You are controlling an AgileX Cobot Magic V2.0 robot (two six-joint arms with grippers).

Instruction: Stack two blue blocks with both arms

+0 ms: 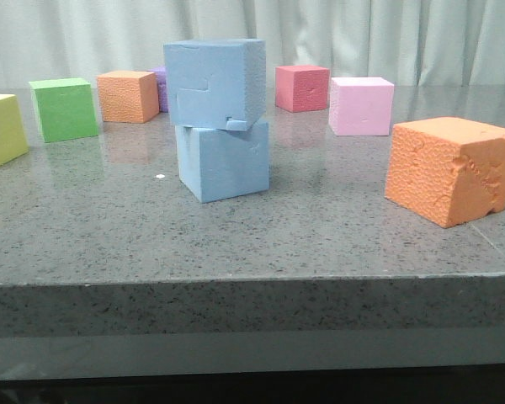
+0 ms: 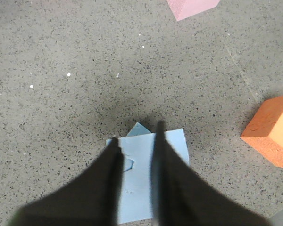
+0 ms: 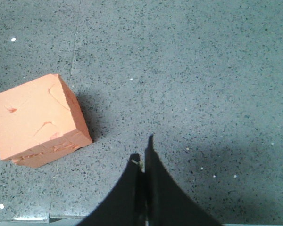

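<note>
Two pale blue blocks stand stacked near the middle of the table. The upper block (image 1: 215, 80) sits slightly turned on the lower block (image 1: 223, 160). In the left wrist view I look down on the upper block's top face (image 2: 139, 188), and a corner of the lower block (image 2: 138, 129) peeks out beyond it. My left gripper (image 2: 137, 136) hovers above the stack with its fingers apart and nothing between them. My right gripper (image 3: 144, 153) is shut and empty over bare table. Neither gripper shows in the front view.
A large orange cube (image 1: 450, 168) stands front right, near my right gripper (image 3: 37, 120). Pink (image 1: 361, 105), red (image 1: 302, 87), orange (image 1: 128, 96), purple (image 1: 160, 88), green (image 1: 64, 108) and yellow (image 1: 0, 130) cubes line the back and left. The table's front edge (image 1: 236, 282) is close.
</note>
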